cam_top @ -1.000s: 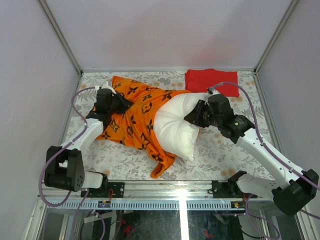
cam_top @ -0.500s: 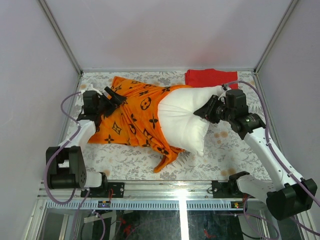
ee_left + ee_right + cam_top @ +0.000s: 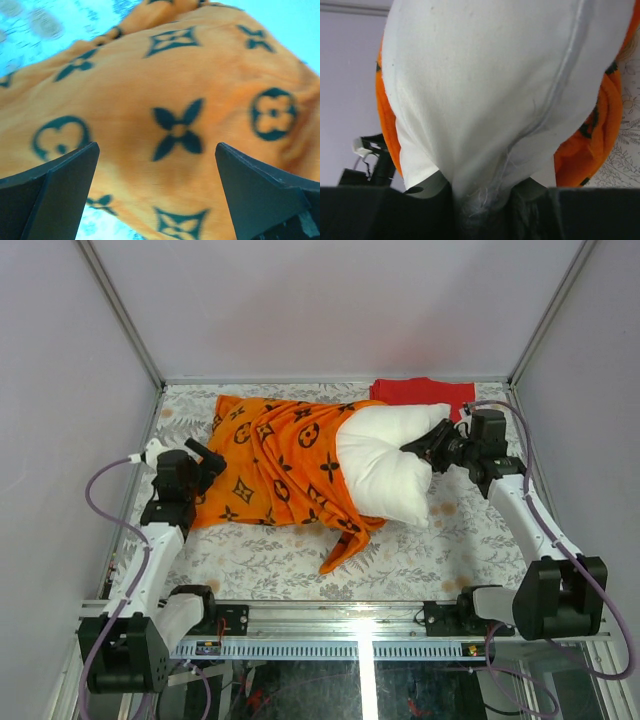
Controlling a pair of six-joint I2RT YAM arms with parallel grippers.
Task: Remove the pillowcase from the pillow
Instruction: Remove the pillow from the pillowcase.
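Observation:
The orange pillowcase (image 3: pixel 275 465) with black motifs lies spread across the middle-left of the table and still covers the left end of the white pillow (image 3: pixel 385 470). My left gripper (image 3: pixel 208 458) stands open at the pillowcase's left edge. In the left wrist view its dark fingers (image 3: pixel 60 190) are wide apart over the orange fabric (image 3: pixel 175 100), gripping nothing. My right gripper (image 3: pixel 424 445) is shut on the pillow's right edge, where the white fabric (image 3: pixel 485 90) bunches into the closed jaws of this gripper (image 3: pixel 480 202).
A folded red cloth (image 3: pixel 420 392) lies at the back right, partly behind the pillow. The floral table covering (image 3: pixel 260 560) reaches to the grey side walls and the metal rail along the near edge (image 3: pixel 360 615).
My left gripper has opened, let go of the pillowcase and drawn back to the left. The right arm has pulled the pillow to the right.

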